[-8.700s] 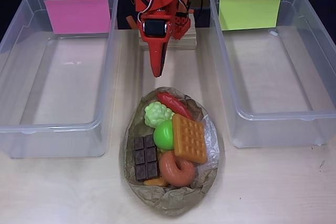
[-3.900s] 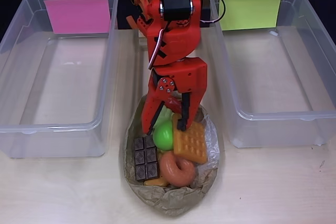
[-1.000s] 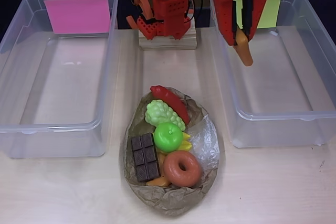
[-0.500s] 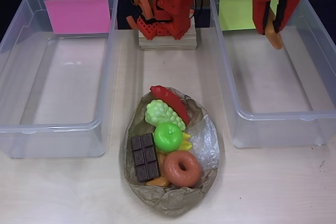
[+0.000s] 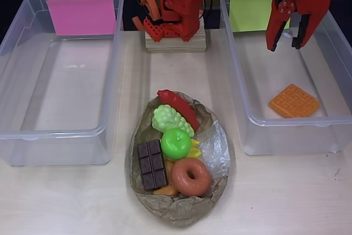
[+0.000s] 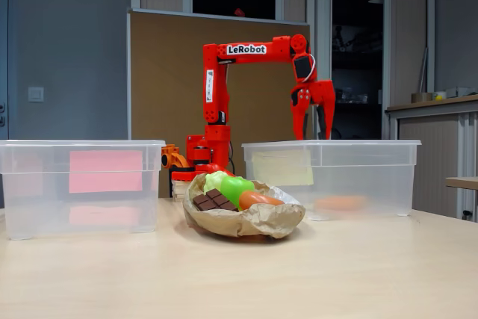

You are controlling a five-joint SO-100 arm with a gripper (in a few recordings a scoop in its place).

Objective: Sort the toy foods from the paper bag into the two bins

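Waffle sits flat on the floor of the bin with the yellow-green label, near its front right corner in the overhead view, and from the fixed view we see it as an orange blur through the clear wall. Our gripper hangs above that same bin, fingers spread apart and holding nothing, pointing down; in the fixed view it hovers just over the bin's rim. The bin with the pink label stands on the left side of the table in the overhead view, and we see no toys inside it.

Between the two bins lies the paper bag, crumpled and opened out like a shallow nest, with its clear window patch showing on the right side. On it we count the red chili at the far end, the pale-green grapes just beside it, the green ball in the middle, the dark chocolate bar on the left, and the brown donut at the near right. A bit of yellow banana peeks out from under the ball, and an orange croissant edge shows under the chocolate and donut. The arm's base sits on a wooden block at the back, between the bins
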